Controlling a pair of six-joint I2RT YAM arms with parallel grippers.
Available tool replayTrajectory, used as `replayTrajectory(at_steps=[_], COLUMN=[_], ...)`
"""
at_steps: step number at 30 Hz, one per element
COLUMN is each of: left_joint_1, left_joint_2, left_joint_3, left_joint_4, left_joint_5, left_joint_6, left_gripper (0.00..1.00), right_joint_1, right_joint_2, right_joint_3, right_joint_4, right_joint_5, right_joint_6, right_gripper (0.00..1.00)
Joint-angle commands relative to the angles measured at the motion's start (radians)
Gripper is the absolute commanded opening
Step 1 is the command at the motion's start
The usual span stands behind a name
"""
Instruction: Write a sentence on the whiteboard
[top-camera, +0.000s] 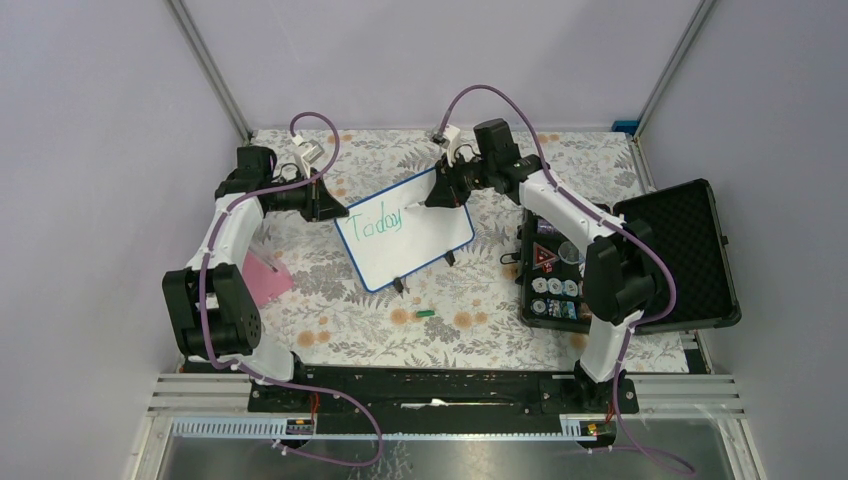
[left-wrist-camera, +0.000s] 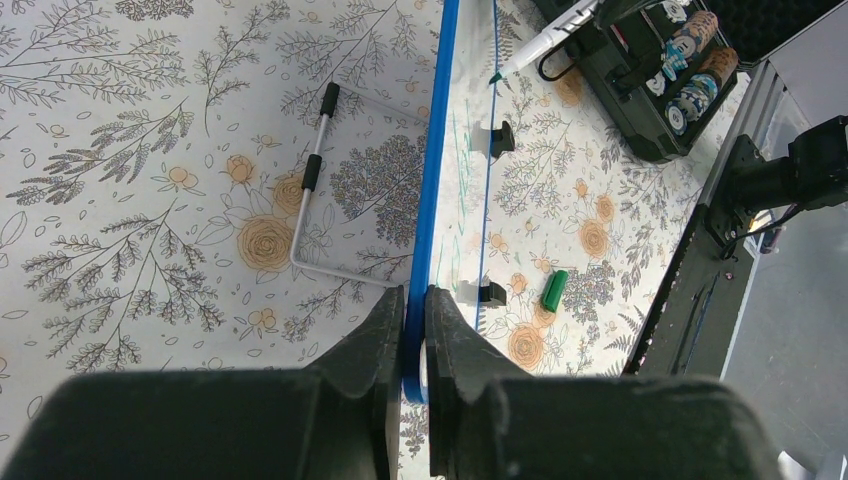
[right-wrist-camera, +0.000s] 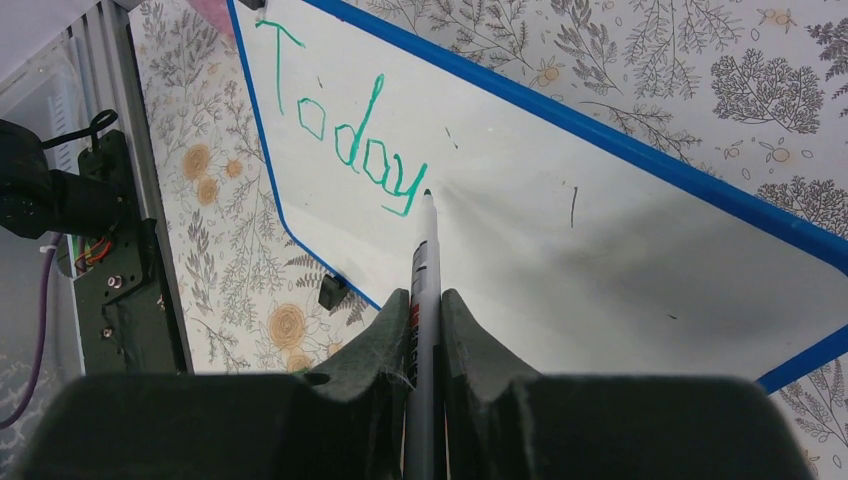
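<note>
Our right claw (right-wrist-camera: 425, 310) is clamped on a pen (right-wrist-camera: 424, 250), whose tip sits just beside the y of "Today" (right-wrist-camera: 345, 150), the green word written on the board (right-wrist-camera: 560, 260). Our left claw (left-wrist-camera: 416, 305) pinches the board's blue edge. We see the board in the middle of the table (top-camera: 480, 290), between both arms, left of the case (top-camera: 680, 250), with a green cap (top-camera: 426, 314) near its feet.

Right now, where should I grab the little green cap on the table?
Probably across the middle of the green cap, from straight above: it lies flat on its side, apart from the whiteboard, both long sides free.
</note>
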Motion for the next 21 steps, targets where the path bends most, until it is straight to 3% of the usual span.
replayTrajectory(at_steps=[1, 17, 18, 19, 21], left_joint_1=[-0.006, -0.008, -0.007, -0.008, -0.008], left_joint_2=[0.012, 0.003, 0.004, 0.003, 0.002], left_joint_3=[0.018, 0.014, 0.013, 0.012, 0.009], left_joint_4=[0.030, 0.030, 0.030, 0.030, 0.030], left_joint_5=[-0.014, -0.024, -0.024, -0.024, -0.024], left_joint_6=[0.014, 0.021, 0.021, 0.022, 0.023], left_gripper=[0.00, 0.00, 0.00, 0.00, 0.00], right_joint_1=[-0.003, -0.004, -0.004, -0.004, -0.004], right_joint_2=[0.001, 0.027, 0.028, 0.028, 0.030], right_joint_3=[0.056, 0.095, -0.007, 0.085, 0.100], right_joint_4=[0.003, 0.002, 0.002, 0.002, 0.002], right_joint_5=[0.010, 0.041, 0.042, 0.042, 0.042], right_joint_6=[-0.017, -0.015, -0.014, -0.014, -0.011], right_gripper=[0.00, 0.00, 0.00, 0.00, 0.00])
